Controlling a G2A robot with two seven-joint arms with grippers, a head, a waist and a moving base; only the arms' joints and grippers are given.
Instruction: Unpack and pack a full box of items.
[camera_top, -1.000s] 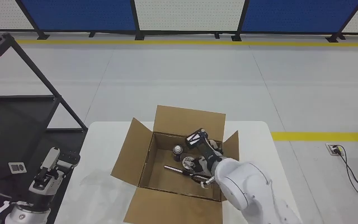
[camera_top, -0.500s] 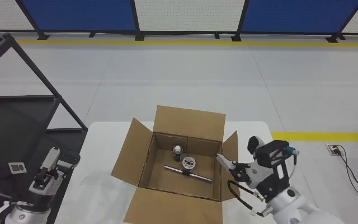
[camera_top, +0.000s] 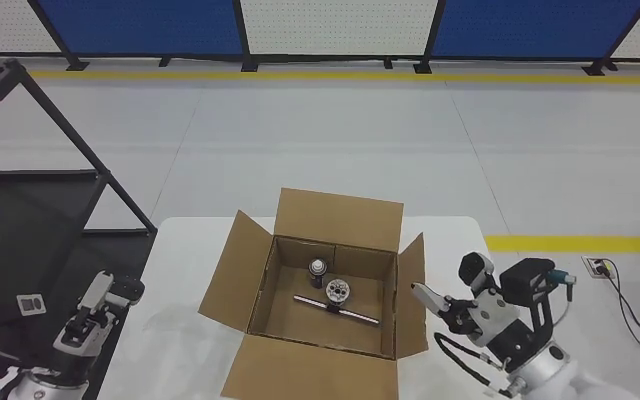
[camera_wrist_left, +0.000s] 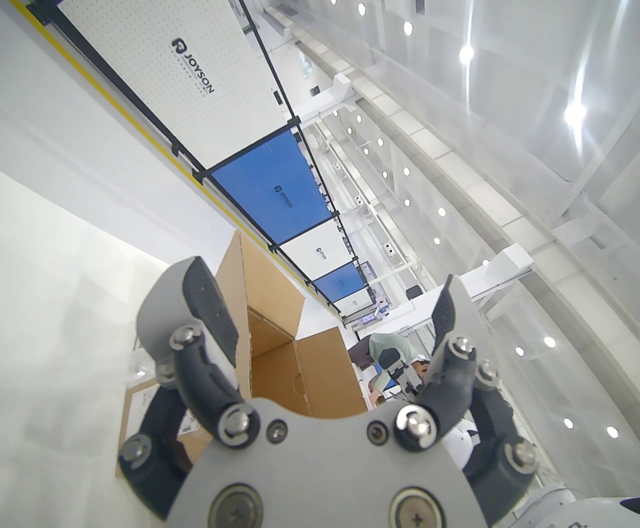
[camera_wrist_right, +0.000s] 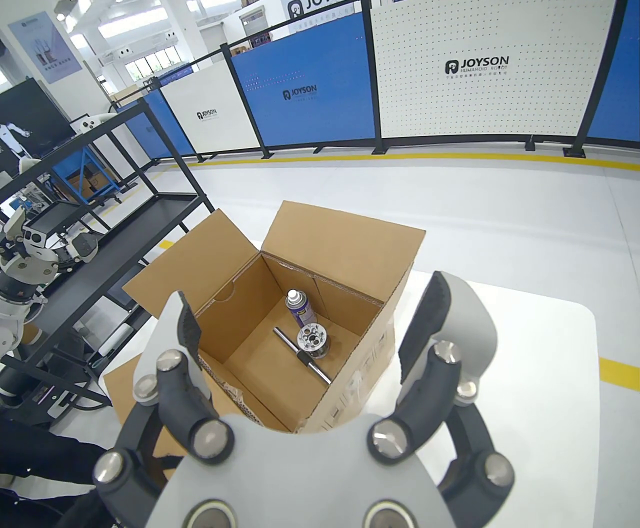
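An open cardboard box (camera_top: 262, 290) stands in the middle of the white table (camera_top: 180, 340). Inside it are a spray can (camera_top: 318, 268), a round metal part (camera_top: 338, 291) and a metal rod (camera_top: 340, 309). The right wrist view looks down into the box (camera_wrist_right: 235, 300) at the can (camera_wrist_right: 299, 306), the round part (camera_wrist_right: 312, 341) and the rod (camera_wrist_right: 302, 356). My right gripper (camera_top: 448, 283) hangs just outside the box's right wall, open and empty (camera_wrist_right: 310, 320). My left gripper (camera_top: 112, 288) is off the table's left edge, open and empty (camera_wrist_left: 325, 295), pointing toward the box (camera_wrist_left: 320, 370).
A black shelf cart (camera_top: 50, 215) stands left of the table, close to my left arm. All the box flaps are folded outward; the right flap (camera_top: 412, 262) is nearest my right gripper. Bare table lies on both sides of the box.
My right arm has pulled up out of the box and swung right, past the box's right wall, with nothing in its fingers. My left arm has dropped slightly.
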